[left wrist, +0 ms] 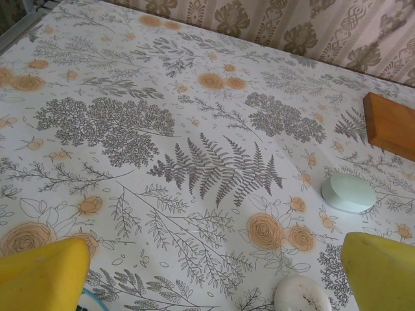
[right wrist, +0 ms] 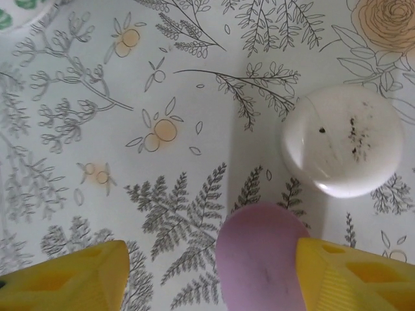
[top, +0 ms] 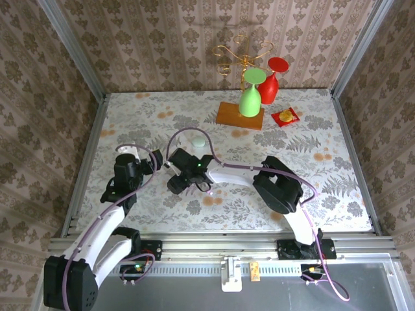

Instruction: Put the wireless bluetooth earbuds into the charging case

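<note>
**A:** What does the room look like?

**B:** Walls papered in a beige damask pattern (top: 162, 39) close in three sides, with metal posts at the corners. They surround a table under a white cloth printed with grey ferns and orange flowers (top: 324, 181).

**A:** What stands on it?

**B:** At the far side, right of centre, lies a flat brown wooden block (top: 240, 115). A green goblet (top: 250, 97) and a red goblet (top: 271, 81) are at it, with a gold wire stand (top: 241, 52) behind them. A small orange packet (top: 285, 116) lies just right of the block.

**A:** And the left gripper?

**B:** The left gripper (left wrist: 216, 259) hangs over the left part of the table. Its yellow fingers (left wrist: 45, 275) are spread as wide as they go, with nothing held between them. A pale green oval case (left wrist: 349, 192) lies beyond it to the right.

**A:** The right one?

**B:** The right gripper (right wrist: 213, 249) reaches left of the table's middle, with its jaws partly apart. A smooth purple oval case (right wrist: 259, 259) lies on the cloth between them. It sits against one yellow finger (right wrist: 353, 278), and a clear gap separates it from the other, so it is not clamped. A glossy white oval case (right wrist: 342, 149) lies closed just beyond it.

**A:** Where are the earbuds?

**B:** They are too small to pick out.
</note>
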